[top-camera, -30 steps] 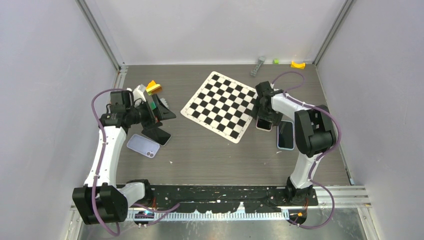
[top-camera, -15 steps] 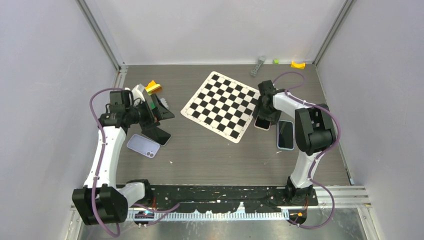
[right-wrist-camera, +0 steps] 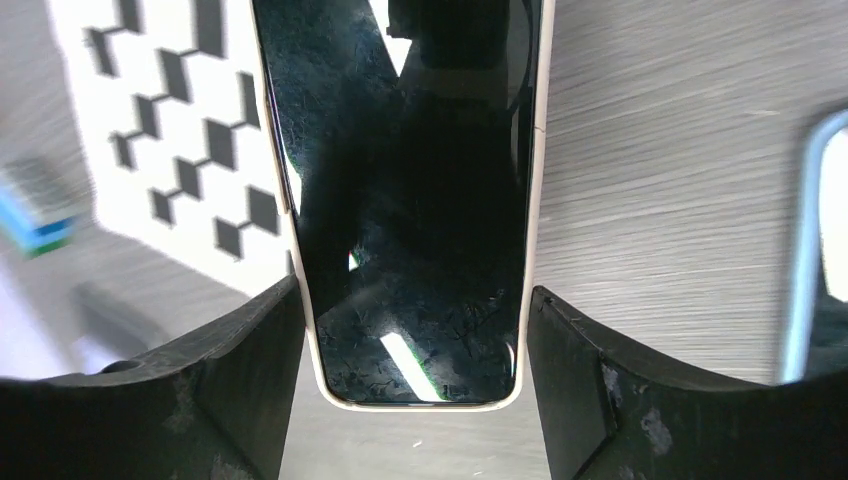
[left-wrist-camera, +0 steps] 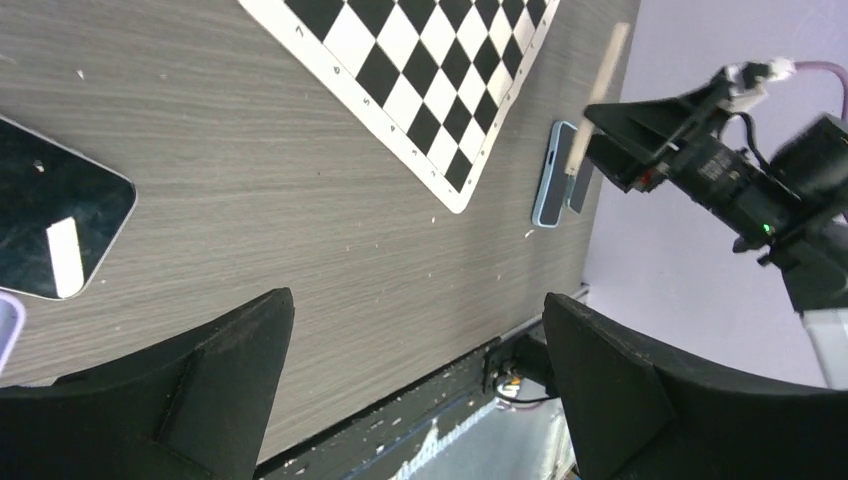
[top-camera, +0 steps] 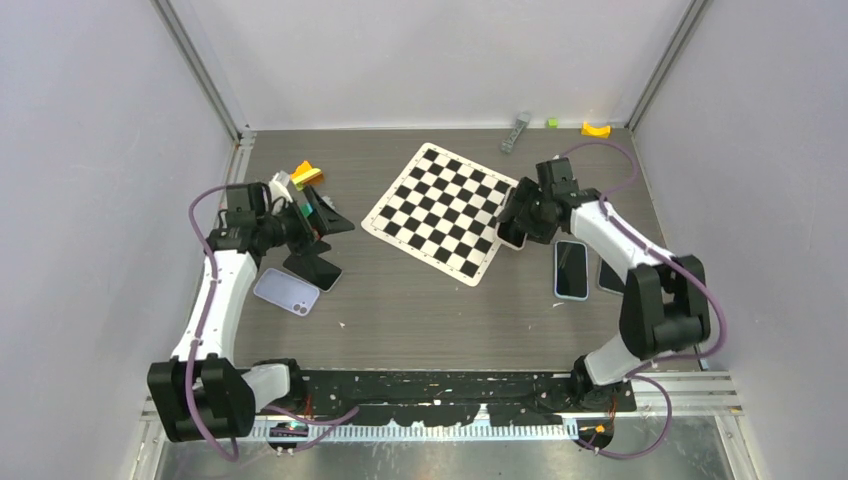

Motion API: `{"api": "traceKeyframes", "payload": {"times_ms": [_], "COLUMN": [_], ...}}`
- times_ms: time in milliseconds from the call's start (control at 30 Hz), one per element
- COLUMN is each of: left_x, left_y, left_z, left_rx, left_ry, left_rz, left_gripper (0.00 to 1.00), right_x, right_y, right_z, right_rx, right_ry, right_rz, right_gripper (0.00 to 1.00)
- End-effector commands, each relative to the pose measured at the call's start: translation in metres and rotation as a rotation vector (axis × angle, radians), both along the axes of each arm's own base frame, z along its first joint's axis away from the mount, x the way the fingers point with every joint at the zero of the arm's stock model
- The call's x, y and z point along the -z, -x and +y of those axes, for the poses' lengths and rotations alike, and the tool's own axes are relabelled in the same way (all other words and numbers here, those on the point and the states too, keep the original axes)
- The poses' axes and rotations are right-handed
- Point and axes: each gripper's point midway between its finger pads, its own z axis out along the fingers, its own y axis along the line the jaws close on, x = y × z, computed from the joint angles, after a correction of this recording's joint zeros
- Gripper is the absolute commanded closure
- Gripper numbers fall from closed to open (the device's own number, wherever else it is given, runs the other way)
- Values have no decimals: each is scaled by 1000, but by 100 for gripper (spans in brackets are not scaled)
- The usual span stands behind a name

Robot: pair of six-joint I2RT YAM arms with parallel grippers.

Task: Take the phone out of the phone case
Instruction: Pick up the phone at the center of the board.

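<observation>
A phone in a cream case (right-wrist-camera: pixel 410 200) sits between the fingers of my right gripper (right-wrist-camera: pixel 415 290), which is shut on its two long sides. From above, the right gripper (top-camera: pixel 514 226) holds this cased phone (top-camera: pixel 509 240) at the right corner of the checkerboard. In the left wrist view the same cased phone (left-wrist-camera: pixel 598 100) hangs edge-on, off the table. My left gripper (top-camera: pixel 325 215) stands open and empty above a bare dark phone (top-camera: pixel 316 270) and a lavender case (top-camera: pixel 287 292). In its own view the left gripper (left-wrist-camera: pixel 415 305) is wide apart over bare wood.
A phone in a blue case (top-camera: pixel 571 268) lies right of the checkerboard mat (top-camera: pixel 440 210), with a dark flat item (top-camera: pixel 608 276) beside it. Small blocks (top-camera: pixel 306 175) sit near the left arm. A grey part (top-camera: pixel 515 131) and a yellow piece (top-camera: pixel 596 129) lie by the back wall.
The right arm has swung its elbow out to the right and carried the cream-cased phone left, up off the table. A dark item beside the blue-cased phone is now uncovered. The left arm barely moved.
</observation>
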Motion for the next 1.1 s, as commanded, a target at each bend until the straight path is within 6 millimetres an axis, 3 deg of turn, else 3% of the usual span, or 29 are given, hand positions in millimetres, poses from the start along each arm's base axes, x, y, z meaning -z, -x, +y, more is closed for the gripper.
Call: {"api": "traceKeyframes", "payload": {"times_ms": [0,100,300,400,500,667,800,1067], "left_x": [2,3,-6,-10,-12,0,11,2], "left_y": [-8,-11,-17,-12,-11,-14,-9,-8], "left_z": [-16,-27,-42,-53,-55,-48,-44,-43], "left_rx": [8,28,66,111,97,-3,-45,-61], "left_ry": [139,204,258,250,252,214,196,201], "left_rz": [33,42,-19,-46,-44,23,79,58], "left_gripper": [2,2,2,2,3,11,24,48], "right_x": [-75,-88,-97,-110,-109,-120,-128,-131], "right_y": [2,17,64,77,90,96,100,110], "right_z": [71,106,201,237,270,303,316,332], "right_rx": [-146,-265,-574,-678,-756,-833,-873,-917], "right_ry": [-364,-429,-487,-482,-459,-418,-407,-391], "right_rz": [-208,-256,-293,-341,-345,-372,-387,-386], "right_gripper": [70,70,70,70,69,69,69,69]}}
